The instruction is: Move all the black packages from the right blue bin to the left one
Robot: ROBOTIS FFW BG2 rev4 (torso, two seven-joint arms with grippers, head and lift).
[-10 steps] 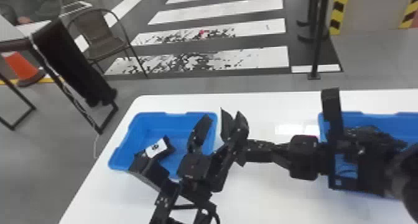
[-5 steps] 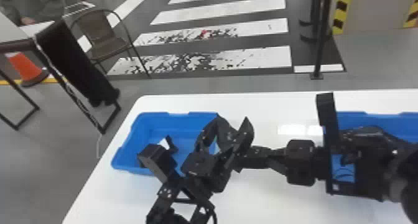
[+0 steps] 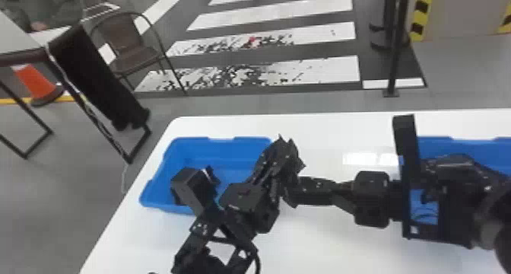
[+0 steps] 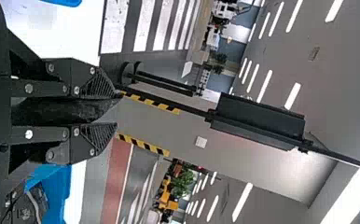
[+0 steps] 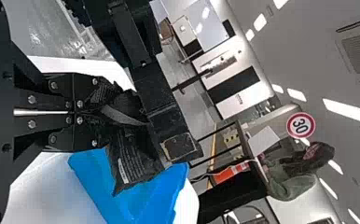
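In the head view, my left gripper (image 3: 279,159) and my right gripper (image 3: 295,191) meet beside the left blue bin (image 3: 222,140), near its right edge. My right gripper (image 5: 99,112) is shut on a black package (image 5: 138,163), which hangs out over the left bin's blue wall (image 5: 171,205) in the right wrist view. My left gripper (image 4: 117,109), shut as well, has the black package (image 4: 61,111) between its fingers. Another black package (image 3: 213,175) with a white patch lies in the left bin, partly hidden by my left arm. The right blue bin (image 3: 456,140) is mostly covered by my right arm.
A white table (image 3: 323,239) carries both bins. My left arm (image 3: 243,204) stands in front of the left bin, and my right arm (image 3: 452,204) stretches across from the right. A black pole (image 3: 397,56) rises from the floor beyond the table.
My left gripper's fingers were spread a second ago and have closed together around the package. My left arm has shifted slightly, covering more of the package in the left bin.
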